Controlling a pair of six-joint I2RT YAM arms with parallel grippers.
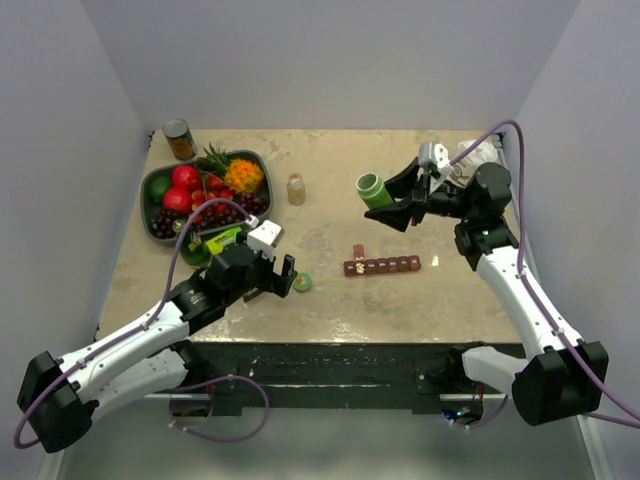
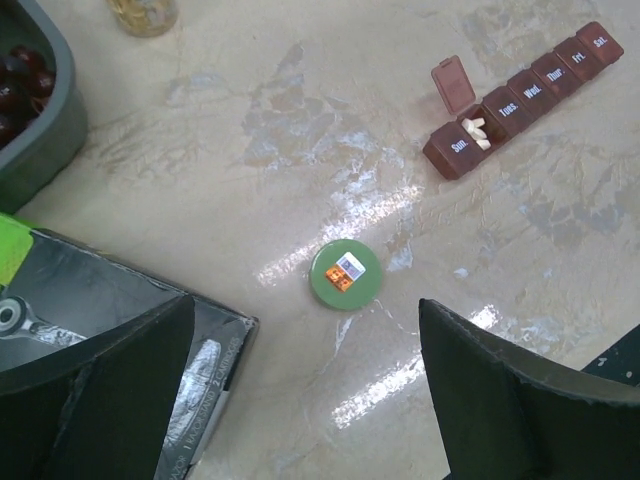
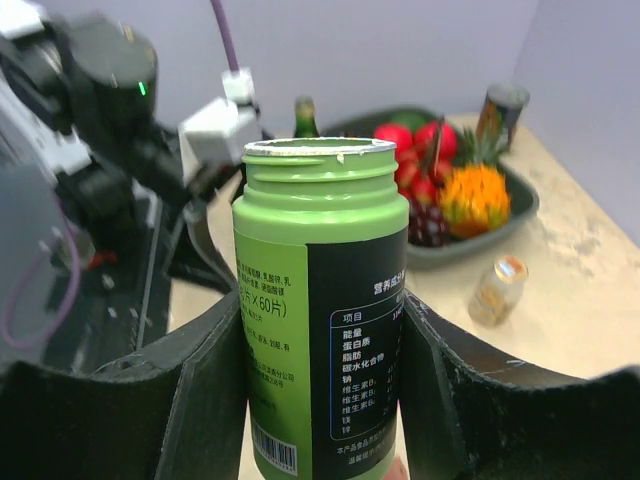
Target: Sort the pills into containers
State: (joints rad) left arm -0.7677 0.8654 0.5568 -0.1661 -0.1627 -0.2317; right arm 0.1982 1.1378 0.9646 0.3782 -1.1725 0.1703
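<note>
Beige mottled table, grey walls around.
Mid-left, my left gripper hangs spread beside a green cap; containers lie centre, their white pills showing best from the left wrist; upper right, my right gripper pinches the uncapped green bottle.

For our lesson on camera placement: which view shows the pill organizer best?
Left wrist: the pill organizer lies close, day labels readable, one lid open, white pills inside. Top external shows it small, labels unreadable. Right wrist does not show it.
</note>
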